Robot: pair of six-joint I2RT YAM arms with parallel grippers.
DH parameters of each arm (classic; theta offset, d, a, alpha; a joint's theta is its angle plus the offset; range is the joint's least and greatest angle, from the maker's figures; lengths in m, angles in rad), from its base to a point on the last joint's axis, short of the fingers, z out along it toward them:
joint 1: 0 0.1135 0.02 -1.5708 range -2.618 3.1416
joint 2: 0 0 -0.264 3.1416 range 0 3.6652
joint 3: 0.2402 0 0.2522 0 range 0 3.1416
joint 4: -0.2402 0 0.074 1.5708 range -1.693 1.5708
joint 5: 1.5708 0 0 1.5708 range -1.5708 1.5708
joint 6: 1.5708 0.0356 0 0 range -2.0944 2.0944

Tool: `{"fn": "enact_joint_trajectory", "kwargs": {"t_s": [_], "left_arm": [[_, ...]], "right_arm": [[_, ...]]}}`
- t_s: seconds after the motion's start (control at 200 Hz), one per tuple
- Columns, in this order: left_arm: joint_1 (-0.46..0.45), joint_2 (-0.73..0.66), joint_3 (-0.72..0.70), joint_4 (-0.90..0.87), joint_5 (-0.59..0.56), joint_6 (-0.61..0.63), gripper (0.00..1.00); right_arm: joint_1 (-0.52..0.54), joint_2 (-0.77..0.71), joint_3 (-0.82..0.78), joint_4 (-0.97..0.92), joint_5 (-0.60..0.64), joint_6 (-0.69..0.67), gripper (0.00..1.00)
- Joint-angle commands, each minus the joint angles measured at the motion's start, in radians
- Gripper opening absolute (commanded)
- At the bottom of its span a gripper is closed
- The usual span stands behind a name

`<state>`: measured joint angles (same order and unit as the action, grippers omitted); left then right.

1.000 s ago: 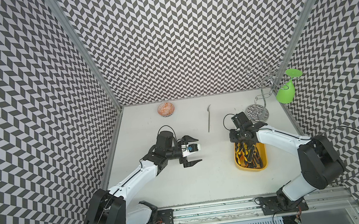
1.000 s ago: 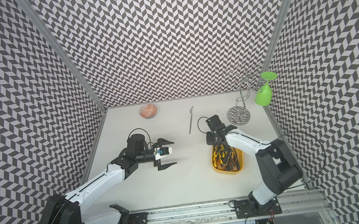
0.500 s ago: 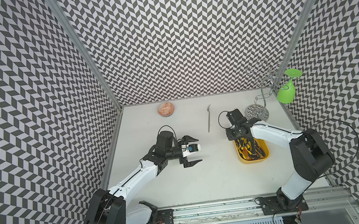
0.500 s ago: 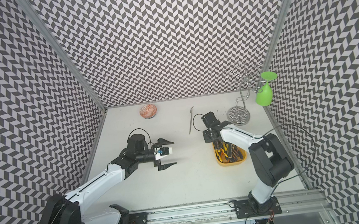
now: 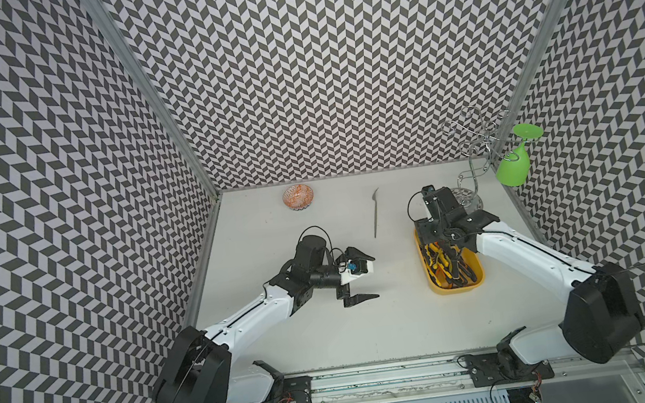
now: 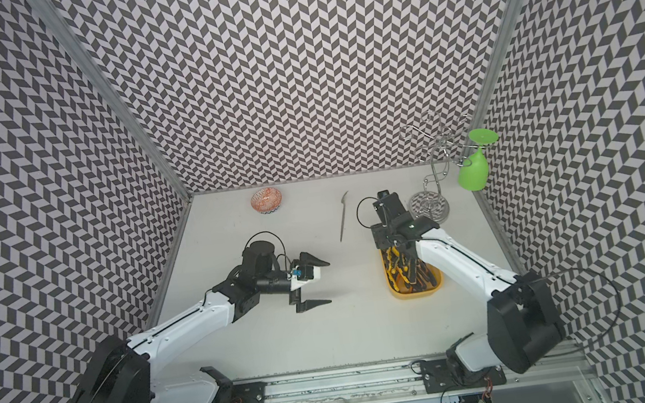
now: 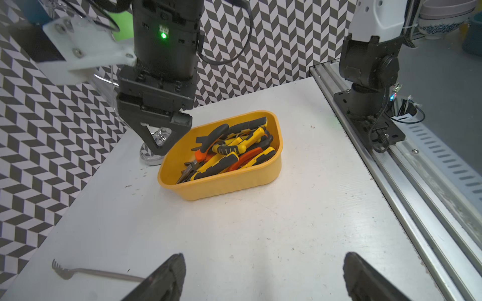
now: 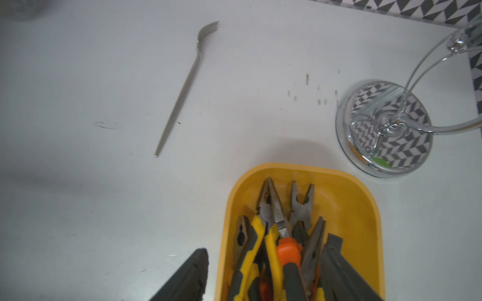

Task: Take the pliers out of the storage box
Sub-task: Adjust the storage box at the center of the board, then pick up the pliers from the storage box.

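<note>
Your right tool (image 8: 267, 245) is hovering spread over the storage box (image 8: 300, 168), probably aiming at pliers (image 8: 273, 208). Your left tool (image 5: 364, 276) is idling spread.

storage box (image 7: 221, 190): plain yellow
pliers (image 7: 223, 160): grey metal jaws; handles yellow-and-black or orange-and-black
fork (image 8: 183, 91): silver-grey
bowl (image 5: 297, 197): orange with a fine white pattern
hanging glass (image 5: 512, 168): bright green
rack base (image 8: 386, 130): chrome, mirroring chevrons
walls (image 5: 337, 62): black-and-white chevron
table (image 7: 234, 234): white
</note>
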<state>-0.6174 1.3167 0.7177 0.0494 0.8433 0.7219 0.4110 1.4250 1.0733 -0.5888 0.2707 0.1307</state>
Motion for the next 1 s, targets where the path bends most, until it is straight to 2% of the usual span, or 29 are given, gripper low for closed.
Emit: {"fn": "enact_joint_trajectory", "kwargs": {"t_s": [0.0,0.165,0.325,0.416,0.631,0.806,0.996], "left_arm": [[-0.021,0.014,0.033,0.019,0.01,-0.005,0.98],[-0.035,0.008,0.022,0.03,-0.016,-0.009,0.98],[-0.035,-0.013,0.003,0.05,-0.07,-0.067,0.98],[-0.035,-0.016,0.002,0.052,-0.097,-0.076,0.98],[-0.035,-0.016,-0.007,0.085,-0.13,-0.118,0.98],[-0.036,-0.016,-0.01,0.093,-0.138,-0.12,0.98],[-0.036,-0.016,-0.011,0.096,-0.134,-0.11,0.98]], "right_arm": [[-0.041,0.031,0.019,-0.056,0.023,-0.051,0.66],[-0.053,0.143,0.09,-0.131,-0.027,-0.027,0.62],[-0.054,0.219,0.104,-0.144,-0.009,-0.013,0.54],[-0.055,0.257,0.115,-0.159,0.008,-0.003,0.47],[-0.057,0.306,0.114,-0.162,0.022,0.0,0.41],[-0.058,0.303,0.116,-0.163,0.03,0.004,0.26],[-0.064,0.231,0.095,-0.135,0.038,0.007,0.1]]}}
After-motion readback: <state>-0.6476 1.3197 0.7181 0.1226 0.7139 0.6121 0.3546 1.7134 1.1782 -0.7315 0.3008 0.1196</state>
